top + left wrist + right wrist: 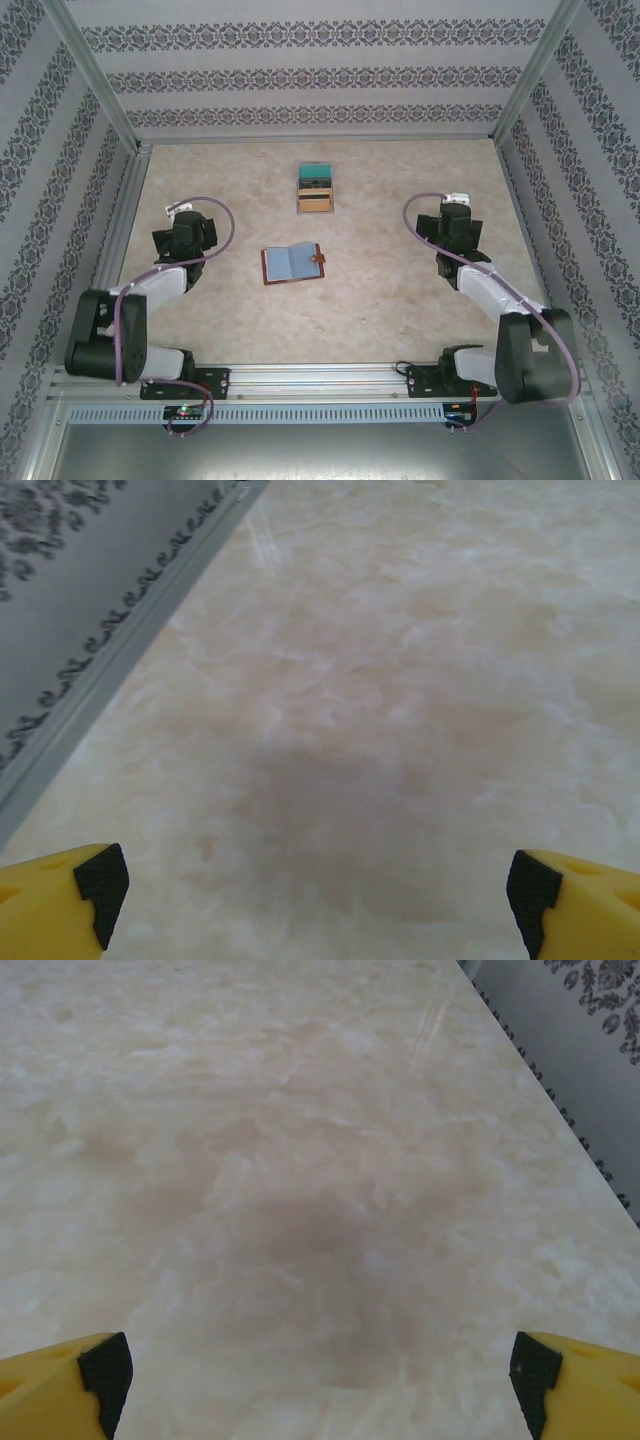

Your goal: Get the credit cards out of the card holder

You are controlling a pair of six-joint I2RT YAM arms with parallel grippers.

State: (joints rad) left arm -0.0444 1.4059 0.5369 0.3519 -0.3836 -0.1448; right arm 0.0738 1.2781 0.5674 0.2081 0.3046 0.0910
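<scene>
The card holder [293, 263] lies open at the middle of the table, brown leather with blue-grey pages up and its snap tab at the right edge. Behind it sits a small stepped stack [316, 188] of flat teal, dark and tan pieces that look like the credit cards; I cannot tell whether any card is still in the pages. My left gripper [180, 222] [320, 890] hovers open over bare table, left of the holder. My right gripper [455, 218] [320, 1370] is open too, well to the holder's right. Nothing sits between either pair of yellow fingers [60, 900] [580, 1380].
Patterned walls enclose the marbled tabletop [380, 290] on three sides. A metal wall rail [120, 650] runs close on the left gripper's left, and the right wall [580, 1050] is close to the right gripper. A slotted rail [320, 410] crosses the near edge by the arm bases.
</scene>
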